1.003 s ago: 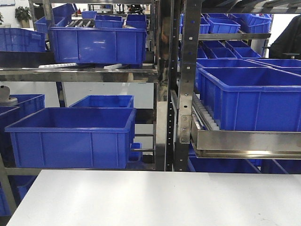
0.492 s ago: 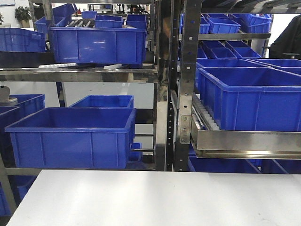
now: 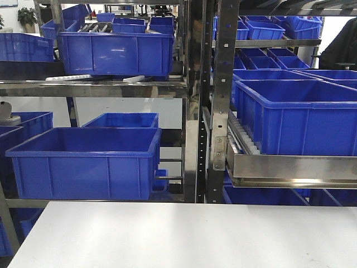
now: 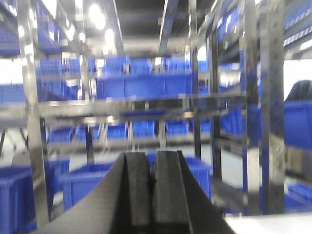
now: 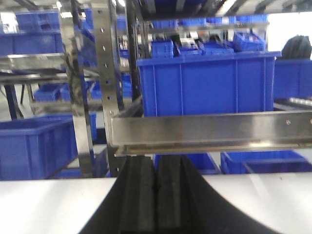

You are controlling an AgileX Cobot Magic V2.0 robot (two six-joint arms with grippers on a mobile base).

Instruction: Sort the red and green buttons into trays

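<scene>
— Any sign of the red and green push-buttons or the glossy plastic trays?
— None in any view; probably out of frame. Only a white desk (image 3: pixel 184 234) and deep blue plastic crates (image 3: pixel 83 167) on steel racking (image 3: pixel 220 84).
— And the grippers?
— Left gripper (image 4: pixel 151 170) pressed together on nothing, raised toward the shelves, though blurred. Right gripper (image 5: pixel 156 168) likewise closed and empty, low over the desk, moving upward, likely before a first pick. Seen only by the wrist cameras, never from the front.

Steel racks (image 3: pixel 223 84), blue crates (image 3: pixel 83 167)

Crates (image 3: pixel 83 162) on shelving (image 3: pixel 220 84) behind the table (image 3: pixel 184 234)
</scene>
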